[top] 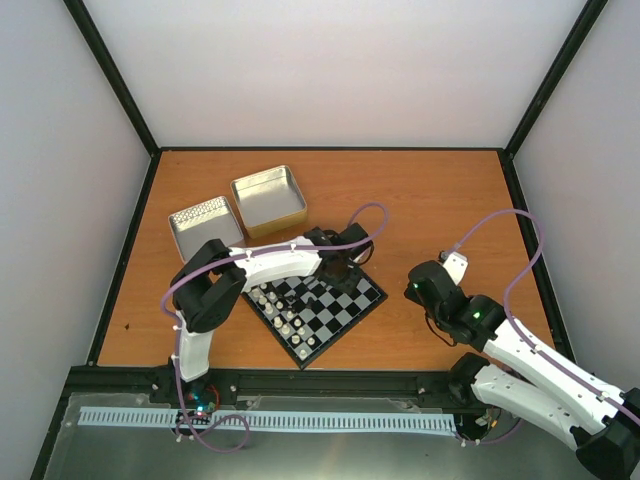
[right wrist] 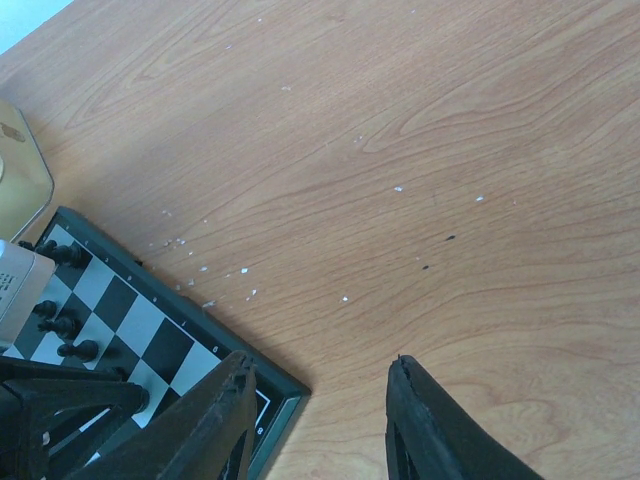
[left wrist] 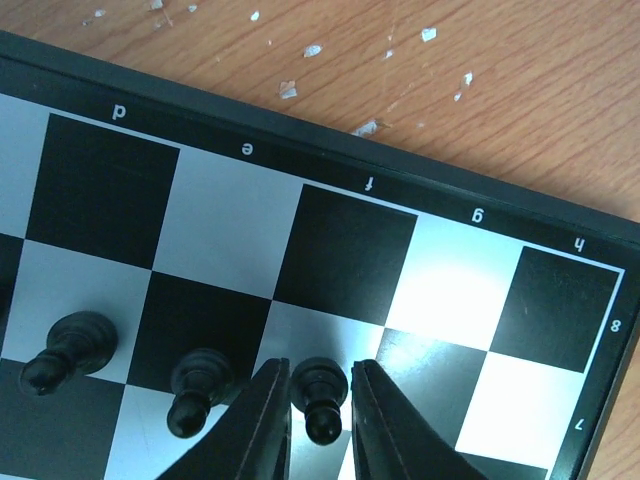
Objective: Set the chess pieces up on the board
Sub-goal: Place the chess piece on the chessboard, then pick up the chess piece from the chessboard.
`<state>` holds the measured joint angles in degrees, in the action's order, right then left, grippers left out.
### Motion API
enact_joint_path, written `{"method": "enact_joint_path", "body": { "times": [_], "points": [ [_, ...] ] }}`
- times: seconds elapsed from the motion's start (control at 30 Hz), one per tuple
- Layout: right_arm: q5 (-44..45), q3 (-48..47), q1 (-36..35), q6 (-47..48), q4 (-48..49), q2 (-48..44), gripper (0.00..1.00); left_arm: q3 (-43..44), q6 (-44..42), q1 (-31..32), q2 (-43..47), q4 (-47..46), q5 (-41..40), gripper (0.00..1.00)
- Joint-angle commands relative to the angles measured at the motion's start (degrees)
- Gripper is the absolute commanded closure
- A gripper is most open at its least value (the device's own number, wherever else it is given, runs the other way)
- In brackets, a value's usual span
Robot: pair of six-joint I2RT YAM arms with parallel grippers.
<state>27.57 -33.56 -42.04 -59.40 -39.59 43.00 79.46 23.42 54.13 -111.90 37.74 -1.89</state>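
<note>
The board (top: 345, 305) lies turned like a diamond at mid table. White pieces (top: 275, 305) line its near left edge and black pieces (top: 318, 285) stand along its far side. My left gripper (top: 335, 268) is low over the board's far edge. In the left wrist view its jaws (left wrist: 320, 375) stand narrowly either side of a black pawn (left wrist: 318, 392) standing on f7, with a thin sliver of light on the right side. Two more black pawns (left wrist: 65, 352) (left wrist: 197, 390) stand to its left. My right gripper (right wrist: 320, 375) is open and empty above bare wood beside the board's right corner (right wrist: 270, 400).
Two silver metal tins stand behind the board on the left, one with a dimpled floor (top: 205, 222) and one plain (top: 268, 200). The plain tin's corner shows in the right wrist view (right wrist: 20, 170). Small white flecks lie on the wood by the board's edge (left wrist: 370, 127).
</note>
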Motion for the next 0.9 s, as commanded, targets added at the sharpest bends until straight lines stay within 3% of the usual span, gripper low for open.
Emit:
{"method": "enact_joint_path", "body": {
  "times": [0.0, 0.3, 0.43, 0.67, 0.87],
  "points": [
    [1.1, 0.5, 0.4, -0.6, 1.1, -0.2, 0.63, 2.5, -0.8, 0.3, 1.7, 0.3, 0.5, 0.8],
    [-0.3, 0.2, 0.4, 0.7, 1.7, -0.1, 0.63, 3.6, -1.6, 0.2, 9.8, -0.2, -0.4, 0.77],
    [-2.3, 0.0, 0.4, 2.1, 3.6, 0.6, 0.62, 0.2, -1.2, -0.6, 18.8, -3.5, -6.7, 0.63],
    [-8.6, -2.8, 0.4, 6.3, 7.6, 8.1, 0.62, -8.2, -2.9, -6.2, 33.5, -7.4, -14.9, 0.53],
    [-13.8, -6.2, -0.6, 10.3, 12.8, 16.8, 0.62, -16.1, -9.3, -6.8, 49.2, -15.1, -25.2, 0.39]
  ]
}}
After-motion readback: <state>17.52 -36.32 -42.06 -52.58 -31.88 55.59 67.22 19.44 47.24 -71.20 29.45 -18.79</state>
